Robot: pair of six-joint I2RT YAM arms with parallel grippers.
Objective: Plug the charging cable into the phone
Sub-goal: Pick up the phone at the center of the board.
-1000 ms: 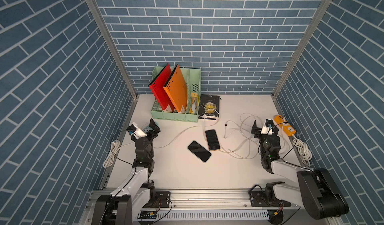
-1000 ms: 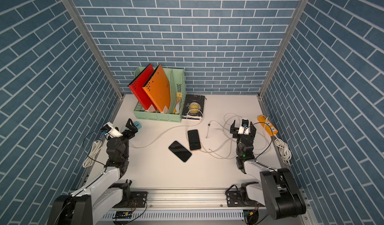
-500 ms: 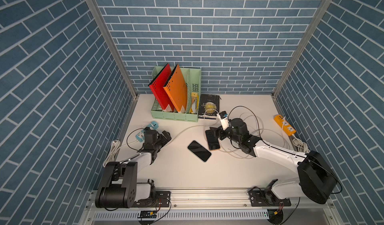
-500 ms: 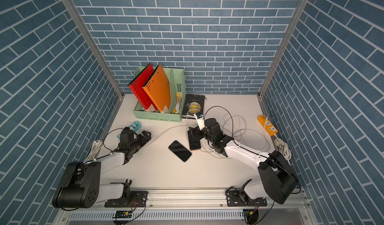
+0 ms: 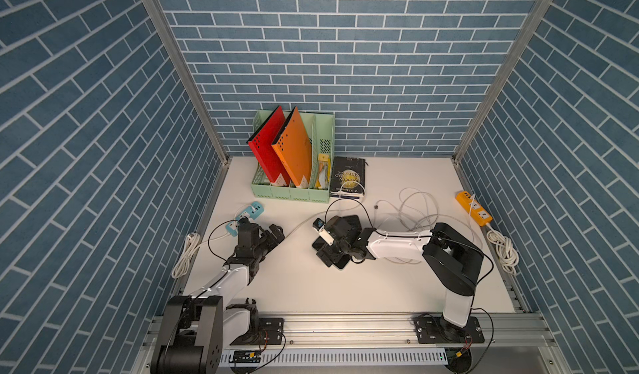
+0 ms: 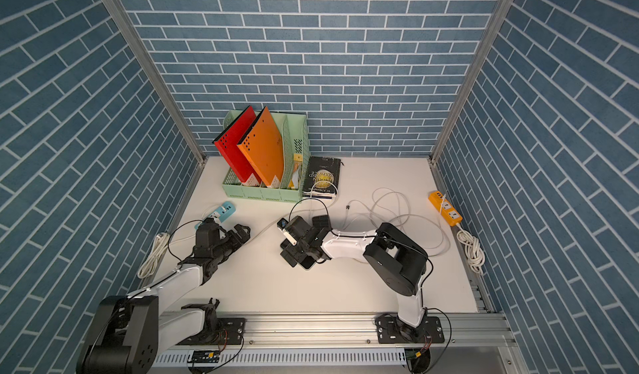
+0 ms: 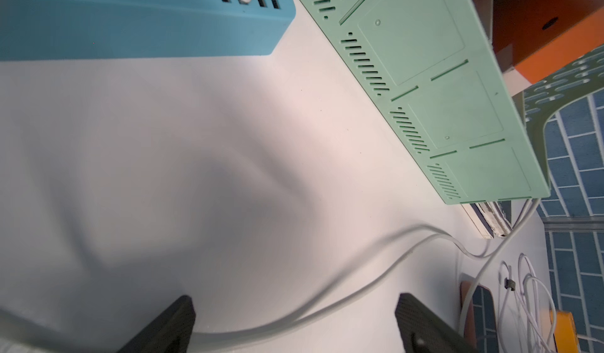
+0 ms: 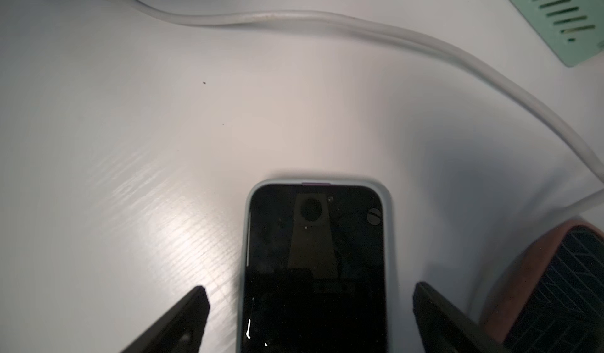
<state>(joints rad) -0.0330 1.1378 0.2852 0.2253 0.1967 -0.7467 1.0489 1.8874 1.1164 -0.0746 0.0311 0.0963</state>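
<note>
Straddling the phone (image 8: 315,237) with the right gripper (image 8: 312,291), jaws spread wide and clear of both long edges, nothing pinched: probably lined up this way to clamp the body across its width and brace it against the push of a plug. Lying flat, screen up, out in front of the green file rack (image 5: 290,195) toward its right end, just beside a second phone (image 8: 510,269) in a pink case. Long axis in line with the gripper's reach and slanted to the rack's front wall, the visible short end aimed off past the rack's left end, the other hidden under the wrist; port end impossible to tell. Hovering low in front of the rack's left end with the left gripper (image 7: 294,300), jaws likewise spread, the white cable (image 7: 343,296) crossing the gap between them, likely set there for a pickup; contact unclear. Loose plug (image 5: 376,207) lying in front of and beyond the rack's right end, apart from the phone, not yet brought to it.
</note>
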